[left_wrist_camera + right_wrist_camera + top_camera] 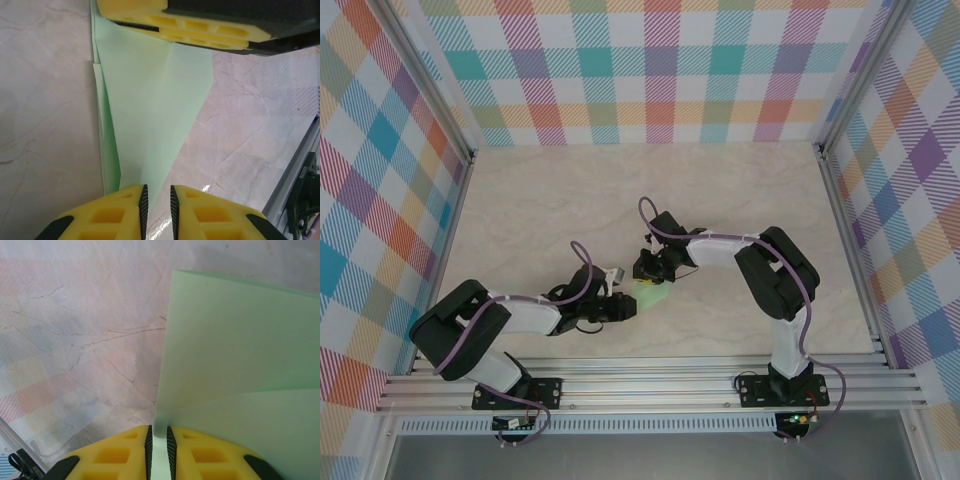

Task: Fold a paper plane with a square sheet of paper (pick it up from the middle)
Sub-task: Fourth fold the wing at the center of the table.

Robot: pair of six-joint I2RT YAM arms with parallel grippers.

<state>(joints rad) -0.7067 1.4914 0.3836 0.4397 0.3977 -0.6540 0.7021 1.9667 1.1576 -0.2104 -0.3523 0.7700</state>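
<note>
Left gripper (626, 304), low over the near middle of the table (550, 200), has its yellow fingers (115, 210) part open at the narrow tip of the sheet of paper (650, 295). In the left wrist view the pale green point runs down into the thin slit at the left gripper (159, 194). To its left lies bare marbled tabletop.

From that tip the sheet of paper (150, 110) widens upward. Its left edge runs straight and close to vertical, with under-layers showing as thin strips beside it. Its right edge slants out to a blunt corner. One crease runs down from the top edge.

At that wide end a yellow finger (190, 27) of the right arm lies across the paper. The right gripper (655, 272) is likewise part open at the sheet. In its wrist view the right gripper (158, 435) is part open around a thin green edge, and the paper (240, 365) stands up from there with a straight left edge, a sharp top corner and a second layer overlapping lower right.

Open table stretches beyond towards the back wall (660, 70) and right wall (910, 200). The aluminium rail (650, 385) lies near, behind both grippers.
</note>
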